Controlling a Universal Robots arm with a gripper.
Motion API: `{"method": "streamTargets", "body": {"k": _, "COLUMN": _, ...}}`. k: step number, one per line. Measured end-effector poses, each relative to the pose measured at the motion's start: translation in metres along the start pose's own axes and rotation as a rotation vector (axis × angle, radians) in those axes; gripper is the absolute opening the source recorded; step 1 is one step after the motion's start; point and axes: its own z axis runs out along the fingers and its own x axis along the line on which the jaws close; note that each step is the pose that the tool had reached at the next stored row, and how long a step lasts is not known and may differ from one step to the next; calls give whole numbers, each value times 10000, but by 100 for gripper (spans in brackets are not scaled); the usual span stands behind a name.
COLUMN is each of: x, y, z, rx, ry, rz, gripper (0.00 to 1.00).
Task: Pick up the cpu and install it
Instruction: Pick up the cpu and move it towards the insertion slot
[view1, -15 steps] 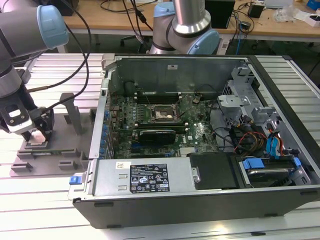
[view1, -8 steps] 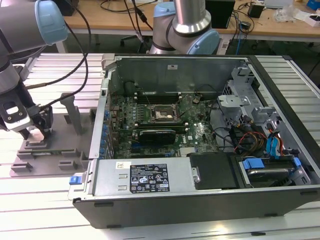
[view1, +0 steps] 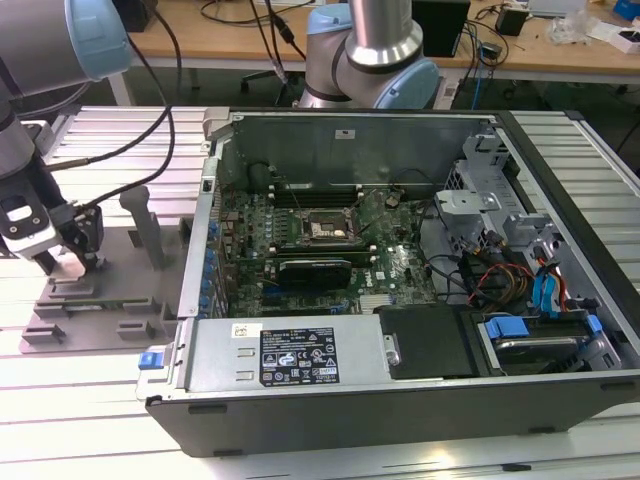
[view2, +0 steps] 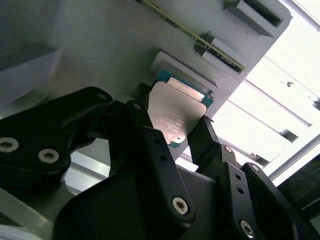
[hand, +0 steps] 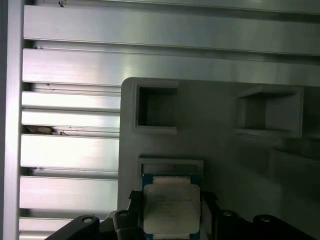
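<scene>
cpu (hand: 171, 207): pale metal top, satin sheen; green board edge
fixture tray (hand: 210, 120): grey plastic, matt
table (hand: 70, 65): ribbed bare metal, glossy
gripper (view2: 172, 127): black, matt; bright screws
computer case (view1: 400, 410): dark sheet metal, dull

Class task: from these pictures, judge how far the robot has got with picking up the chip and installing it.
Done: the gripper is down at the grey tray, set around the chip. In hand: the pick-up; the chip lies by its pocket in the tray, and a firm grip cannot be confirmed. Left: the chip is not yet in the socket inside the computer case.
</scene>
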Motion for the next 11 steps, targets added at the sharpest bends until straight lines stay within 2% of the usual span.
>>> {"method": "streamTargets", "body": {"k": 11, "x": -3, "y": -3, "z": -110, "rx": 0, "ry": 1, "rz": 0, "gripper": 55}}
